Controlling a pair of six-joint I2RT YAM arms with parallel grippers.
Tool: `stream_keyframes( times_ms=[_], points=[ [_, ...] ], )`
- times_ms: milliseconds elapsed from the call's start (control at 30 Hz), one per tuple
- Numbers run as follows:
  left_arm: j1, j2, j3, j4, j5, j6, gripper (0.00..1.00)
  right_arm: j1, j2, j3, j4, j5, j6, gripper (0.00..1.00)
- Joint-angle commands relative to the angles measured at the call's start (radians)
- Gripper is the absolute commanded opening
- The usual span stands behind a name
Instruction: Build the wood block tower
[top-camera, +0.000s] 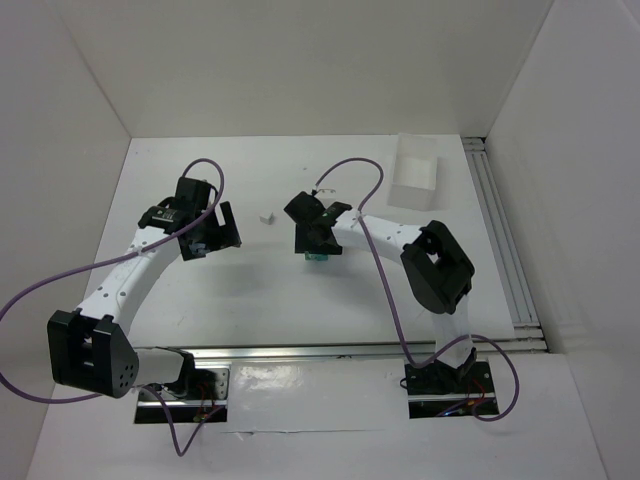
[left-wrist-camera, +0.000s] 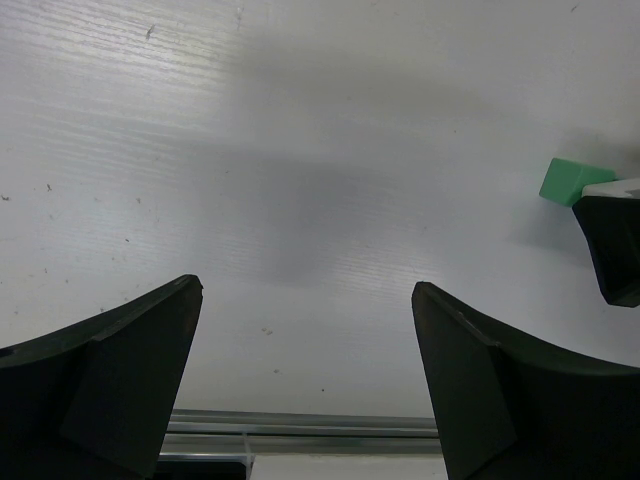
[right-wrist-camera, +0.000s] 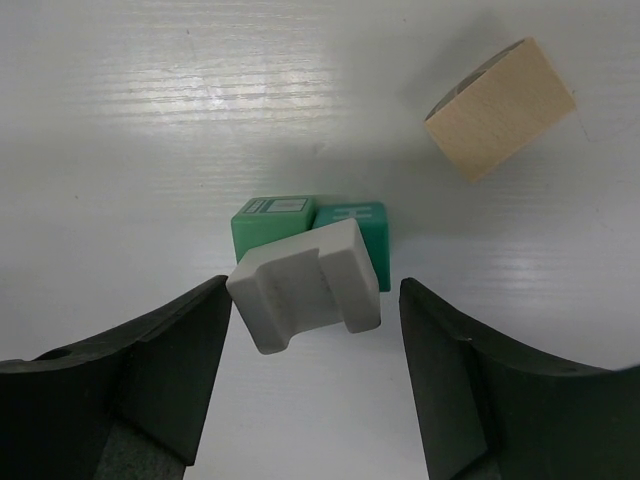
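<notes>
Two teal cubes (right-wrist-camera: 352, 224) carrying a tilted pale piece (right-wrist-camera: 300, 288), the wood block tower (right-wrist-camera: 312, 255), stand on the white table (top-camera: 250, 295) under the right gripper (right-wrist-camera: 313, 292), its fingers apart. Nearby the left gripper (left-wrist-camera: 307, 292) hangs spread too, between white walls (top-camera: 300, 60).

Robot lab bench cell, built for arm manipulation tests.

Left arm (top-camera: 125, 280) and right arm (top-camera: 385, 232) are bolted to an aluminium rail (top-camera: 320, 351) at the near edge of a plain white table (top-camera: 240, 300). Bare white panel walls (top-camera: 300, 70) box it in on three sides. An exposed purple cable (top-camera: 352, 163) loops off each wrist, a slotted side rail (top-camera: 500, 240) runs along the right, and loose wiring shows at the base plate (top-camera: 448, 392).
</notes>
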Motion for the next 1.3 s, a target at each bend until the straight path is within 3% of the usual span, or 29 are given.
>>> stream_keyframes(
  times_ms=[0, 100, 700, 1133, 1267],
  points=[
    [-0.003, 0.001, -0.001, 0.012, -0.007, 0.006, 1.00, 0.010, 0.016, 0.036, -0.021, 0.024, -0.002, 0.76],
    [-0.003, 0.001, -0.001, 0.012, 0.002, 0.006, 1.00, 0.010, 0.016, 0.046, -0.030, 0.015, -0.002, 0.80],
    [-0.003, -0.008, -0.001, 0.021, 0.002, 0.006, 1.00, 0.010, -0.004, 0.066, -0.050, 0.035, -0.053, 0.76],
    [-0.013, -0.008, -0.001, 0.021, 0.011, 0.006, 1.00, 0.010, 0.014, 0.108, -0.078, 0.044, -0.108, 0.66],
    [-0.013, 0.001, -0.001, 0.021, 0.011, 0.006, 1.00, 0.010, 0.014, 0.108, -0.069, 0.044, -0.108, 0.58]
  ],
)
